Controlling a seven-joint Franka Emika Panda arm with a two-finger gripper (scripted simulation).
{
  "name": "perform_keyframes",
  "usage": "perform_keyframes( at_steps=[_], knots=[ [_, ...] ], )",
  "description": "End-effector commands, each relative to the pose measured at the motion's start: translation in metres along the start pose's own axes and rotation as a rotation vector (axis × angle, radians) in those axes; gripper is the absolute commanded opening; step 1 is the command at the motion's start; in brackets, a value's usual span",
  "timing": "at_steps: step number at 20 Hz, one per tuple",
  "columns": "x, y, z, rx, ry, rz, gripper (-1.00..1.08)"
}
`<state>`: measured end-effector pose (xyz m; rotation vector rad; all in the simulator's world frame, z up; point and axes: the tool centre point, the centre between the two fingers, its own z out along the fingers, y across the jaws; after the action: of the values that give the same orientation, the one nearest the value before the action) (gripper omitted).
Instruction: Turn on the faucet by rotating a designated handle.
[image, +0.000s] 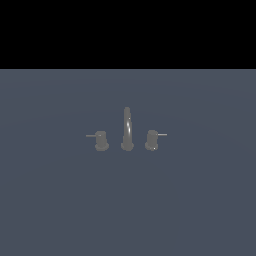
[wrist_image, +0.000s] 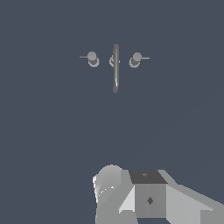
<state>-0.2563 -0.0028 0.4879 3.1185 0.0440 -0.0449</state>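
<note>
1. The faucet (image: 127, 131) stands near the middle of a flat blue-gray surface (image: 60, 200) in the exterior view: a tall, slim arched spout (image: 127, 125) with a stubby valve body on each side.
2. The handle (image: 152, 140) is the valve on the exterior view's right. A tiny pale speck sits low on its body, and its thin lever rod (image: 162, 134) points straight outward toward the exterior view's right, level with the surface.
3. The twin valve (image: 101, 140) on the exterior view's left carries no speck; its rod points outward the opposite way.
4. The three pieces stand in a row, each apart from its neighbor, with the spout between the two valves.
5. No part of the arm shows in the exterior view.
6. The wrist view looks down on the same set from above, with the spout's arch seen as a narrow bar.
7. Part of the robot's gray body (wrist_image: 148, 197) fills the near edge of the wrist view, well apart from the faucet.
8. The claw's fingers are not seen in either view, so how far it is open cannot be told; nothing touches the handle.
</note>
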Motion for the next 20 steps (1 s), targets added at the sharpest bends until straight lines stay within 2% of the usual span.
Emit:
perform_keyframes(
  at_steps=[1,10,20],
  knots=[
    [0.0,0.0,0.0,0.0,0.0,0.0,-1.0],
    [0.005,-0.021,0.002,0.003,0.013,-0.027,-1.0],
    [0.02,-0.018,0.006,0.003,0.013,0.025,-1.0]
  ],
)
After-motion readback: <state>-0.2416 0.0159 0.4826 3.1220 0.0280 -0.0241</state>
